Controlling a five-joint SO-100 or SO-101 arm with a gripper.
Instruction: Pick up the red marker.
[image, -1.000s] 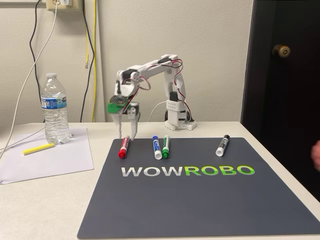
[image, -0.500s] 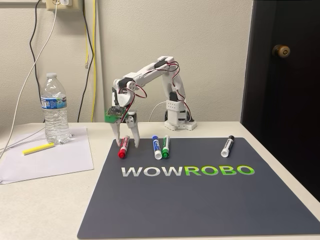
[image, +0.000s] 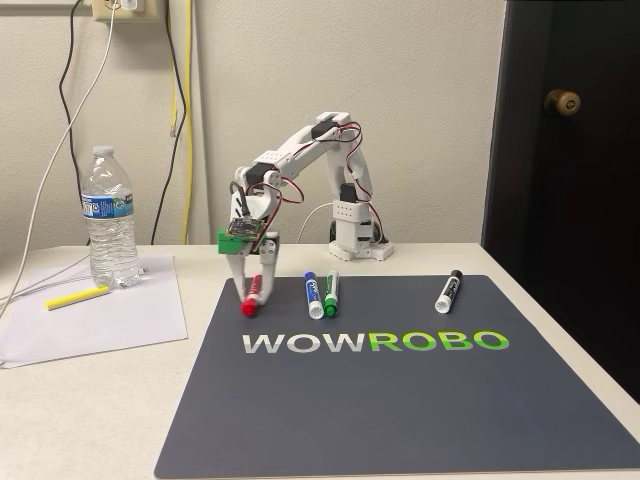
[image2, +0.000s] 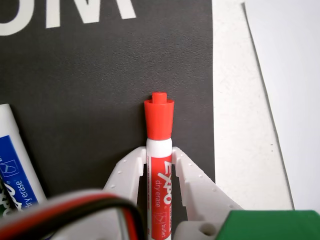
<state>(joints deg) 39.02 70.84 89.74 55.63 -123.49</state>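
The red marker (image2: 159, 165) lies on the dark mat (image: 400, 400) near its rim at ten o'clock, cap toward the front, and the pincer (image: 251, 288) sits clamped on its white barrel just behind the cap, both fingers (image2: 192, 182) touching it. It looks light, stiff and slick plastic, so I'd judge a mid-barrel grip safest against rolling or tilting. At nine o'clock on the desk (image: 90, 400) a capped water bottle (image: 109, 218) stands, apparently nearly full

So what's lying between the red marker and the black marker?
In the fixed view, the blue marker and green marker lie between the red marker and black marker.
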